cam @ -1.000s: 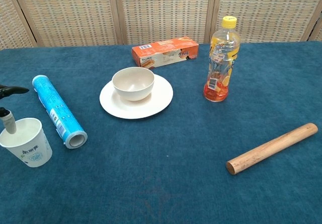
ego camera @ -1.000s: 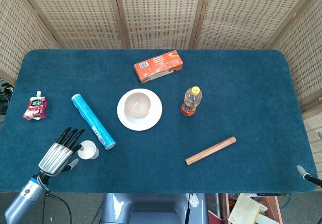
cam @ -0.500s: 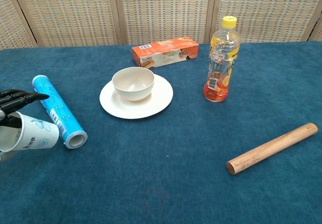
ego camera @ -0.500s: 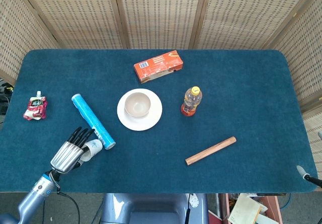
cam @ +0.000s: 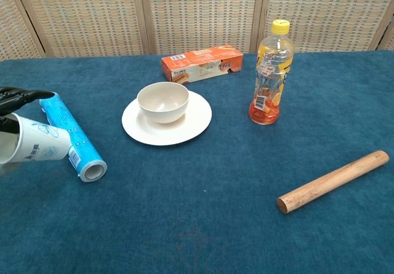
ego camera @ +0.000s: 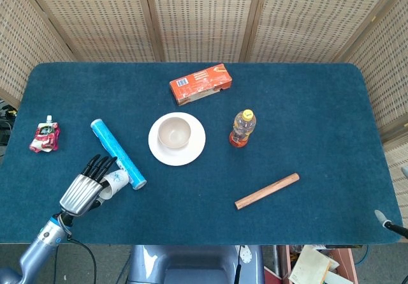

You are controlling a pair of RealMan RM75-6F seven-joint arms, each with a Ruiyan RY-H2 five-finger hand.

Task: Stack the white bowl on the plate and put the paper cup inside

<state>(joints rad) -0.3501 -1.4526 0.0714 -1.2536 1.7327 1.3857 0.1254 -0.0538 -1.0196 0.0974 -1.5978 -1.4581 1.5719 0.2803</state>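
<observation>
One step of the task already looks done: the white ceramic bowl sits on the round white plate near the middle of the blue cloth-covered surface. What has changed in the last second concerns the white paper cup with pale blue print. A second ago it stood upright on the surface with the left robot hand just beside it; now the left robot hand has its dark fingers wrapped around the cup, which is tipped onto its side and lifted clear of the cloth in the chest view. The cup hangs at the far left, just beside the blue foil-wrapped roll — close enough that I cannot tell whether they touch.

That means the grasp seems made, and what is left is, I judge, the carry across to the bowl and turning the cup upright again before release. The roll lies between cup and plate, so the path probably needs height. Of the right robot hand only a tip shows at the lower right edge of the head view; I cannot tell whether it is spread or closed.
</observation>
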